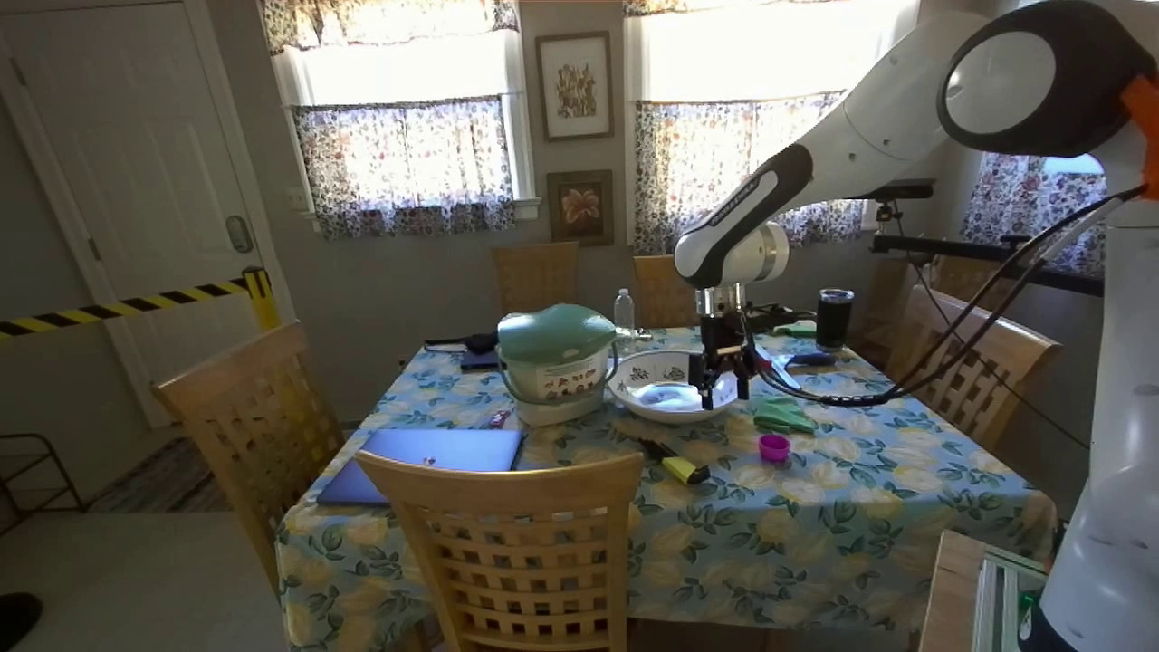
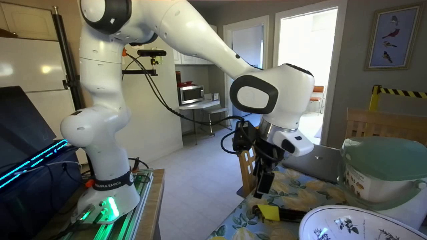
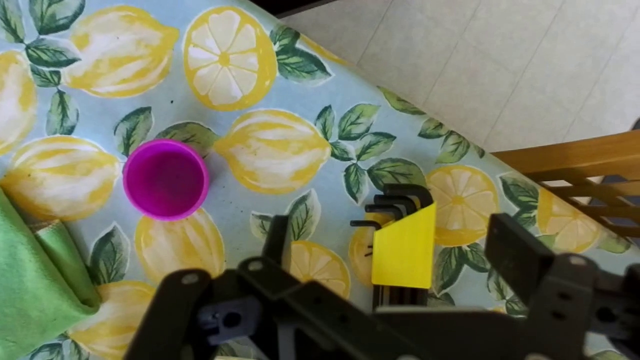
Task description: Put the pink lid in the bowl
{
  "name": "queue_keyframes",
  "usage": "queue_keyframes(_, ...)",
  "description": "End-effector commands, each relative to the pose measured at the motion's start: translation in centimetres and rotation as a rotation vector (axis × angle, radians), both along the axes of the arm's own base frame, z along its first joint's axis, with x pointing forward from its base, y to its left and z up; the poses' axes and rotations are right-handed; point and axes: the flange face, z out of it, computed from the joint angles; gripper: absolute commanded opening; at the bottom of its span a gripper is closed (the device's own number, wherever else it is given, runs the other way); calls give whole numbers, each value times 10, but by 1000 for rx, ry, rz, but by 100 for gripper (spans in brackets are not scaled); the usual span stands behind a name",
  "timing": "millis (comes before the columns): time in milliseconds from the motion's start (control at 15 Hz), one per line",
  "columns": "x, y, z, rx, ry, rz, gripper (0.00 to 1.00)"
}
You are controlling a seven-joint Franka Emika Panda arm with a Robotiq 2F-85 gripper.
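The pink lid (image 1: 774, 447) is a small magenta cup-like cap lying on the lemon-print tablecloth, open side up. In the wrist view the pink lid (image 3: 166, 180) is left of the fingers, apart from them. It does not show in an exterior view where the white bowl (image 2: 347, 226) is cut off by the lower edge. The bowl (image 1: 661, 412) is wide, shallow and stands beside the green pot. My gripper (image 1: 724, 391) is open and empty, pointing down above the table. In the wrist view the gripper (image 3: 395, 242) has its fingers spread over the yellow hex-key holder.
The hex-key holder (image 3: 404, 250) lies near the lid and bowl. A green cloth (image 3: 35, 280) lies near the lid. The tall green-lidded pot (image 1: 557, 362), a laptop (image 1: 444, 448), a bottle (image 1: 624, 312) and a dark tumbler (image 1: 833, 317) also stand on the table. Chairs surround it.
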Motion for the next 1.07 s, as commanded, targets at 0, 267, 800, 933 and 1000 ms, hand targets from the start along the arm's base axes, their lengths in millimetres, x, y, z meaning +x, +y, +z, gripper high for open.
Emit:
queue_keyframes(0, 1, 0, 4, 1, -10, -10, 100)
queue_keyframes(267, 3, -25, -24, 29, 10, -116, 100)
queue_keyframes(800, -25, -100, -85, 86, 46, -376, 100)
queue_keyframes(933, -25, -112, -87, 79, 20, -422, 100)
queue_keyframes(1000, -24, -114, -89, 74, 9, -439, 100)
